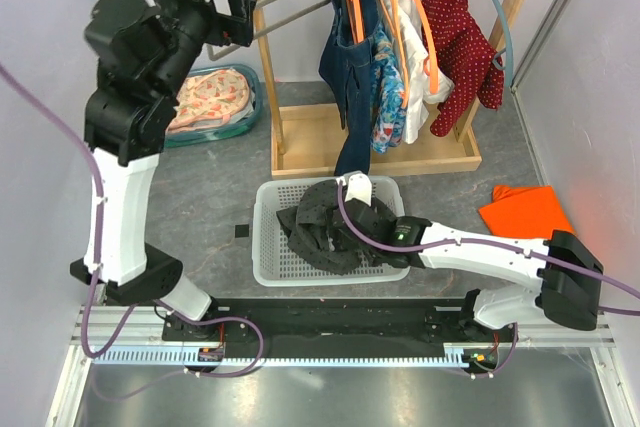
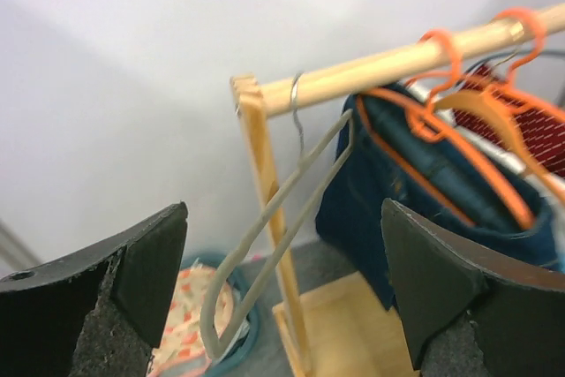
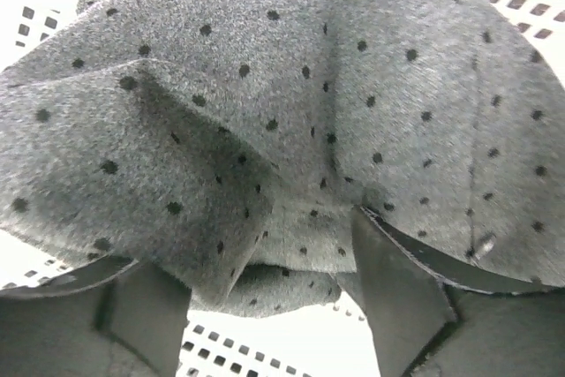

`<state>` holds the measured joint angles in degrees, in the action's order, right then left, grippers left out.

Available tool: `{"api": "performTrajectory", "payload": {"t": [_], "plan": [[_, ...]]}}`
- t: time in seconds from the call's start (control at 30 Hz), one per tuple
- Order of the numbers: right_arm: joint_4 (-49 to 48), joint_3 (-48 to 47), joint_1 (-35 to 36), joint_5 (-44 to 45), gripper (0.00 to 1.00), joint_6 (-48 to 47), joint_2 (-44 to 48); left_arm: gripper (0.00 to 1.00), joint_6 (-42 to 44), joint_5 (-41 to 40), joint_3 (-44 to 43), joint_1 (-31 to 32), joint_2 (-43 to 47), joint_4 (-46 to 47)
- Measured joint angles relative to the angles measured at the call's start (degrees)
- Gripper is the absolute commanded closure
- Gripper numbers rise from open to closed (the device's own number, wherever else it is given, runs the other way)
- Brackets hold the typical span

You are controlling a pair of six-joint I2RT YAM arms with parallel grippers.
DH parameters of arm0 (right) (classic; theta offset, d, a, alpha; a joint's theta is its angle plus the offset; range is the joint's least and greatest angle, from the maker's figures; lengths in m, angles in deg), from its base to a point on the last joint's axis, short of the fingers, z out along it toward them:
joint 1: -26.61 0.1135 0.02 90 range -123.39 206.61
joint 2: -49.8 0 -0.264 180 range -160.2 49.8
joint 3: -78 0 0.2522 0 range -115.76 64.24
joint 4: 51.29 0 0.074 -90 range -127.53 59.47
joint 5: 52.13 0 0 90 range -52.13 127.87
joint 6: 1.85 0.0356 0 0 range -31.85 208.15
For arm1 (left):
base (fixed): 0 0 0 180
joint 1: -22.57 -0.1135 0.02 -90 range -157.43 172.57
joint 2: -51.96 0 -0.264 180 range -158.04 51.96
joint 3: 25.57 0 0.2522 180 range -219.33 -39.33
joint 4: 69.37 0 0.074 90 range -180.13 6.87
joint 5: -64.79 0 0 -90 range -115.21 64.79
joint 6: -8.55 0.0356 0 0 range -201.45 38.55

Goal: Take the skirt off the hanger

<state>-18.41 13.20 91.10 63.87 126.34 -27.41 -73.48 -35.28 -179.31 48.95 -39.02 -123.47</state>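
Note:
The dark grey, black-dotted skirt (image 1: 318, 229) lies crumpled in the white perforated basket (image 1: 264, 247). It fills the right wrist view (image 3: 282, 103). My right gripper (image 1: 345, 217) is low in the basket, jaws apart, with the skirt's folds draped between and over them (image 3: 269, 306). The bare grey hanger (image 1: 292, 7) hangs at the left end of the wooden rail (image 2: 397, 61), tilted out. My left gripper (image 1: 228, 19) is raised beside it, open and empty; the hanger (image 2: 282, 209) shows between its fingers but farther off, untouched.
Other clothes hang on orange hangers: a denim piece (image 1: 355, 67) and a floral one; a red dotted one (image 1: 462, 37) is on a blue-grey hanger. A teal tub with floral cloth (image 1: 215, 102) sits at the back left. An orange cloth (image 1: 525, 212) lies on the right.

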Motion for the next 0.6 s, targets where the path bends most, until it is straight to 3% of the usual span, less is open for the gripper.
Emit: {"api": "performTrajectory", "payload": {"t": [0.13,0.27,0.4,0.47,0.6], "plan": [[4.2,-3.0,0.0,1.0,0.14,0.0,1.3,0.02,-0.1,1.7,-1.3,2.9,1.5,2.3],[13.8,-15.3,0.0,2.3,0.02,-1.4,1.7,0.02,-0.5,3.1,3.8,4.0,3.1,3.1],[25.9,-38.9,0.0,3.6,0.04,-5.1,-1.1,0.02,-1.8,5.2,13.2,4.0,5.0,2.7],[32.7,-59.2,0.1,6.2,0.05,-8.1,-6.8,0.02,-2.9,7.3,20.5,4.0,7.1,2.4],[37.2,-81.0,-1.0,9.3,0.07,-13.6,-12.7,0.01,-4.3,10.5,29.5,4.0,10.6,2.1]]}}
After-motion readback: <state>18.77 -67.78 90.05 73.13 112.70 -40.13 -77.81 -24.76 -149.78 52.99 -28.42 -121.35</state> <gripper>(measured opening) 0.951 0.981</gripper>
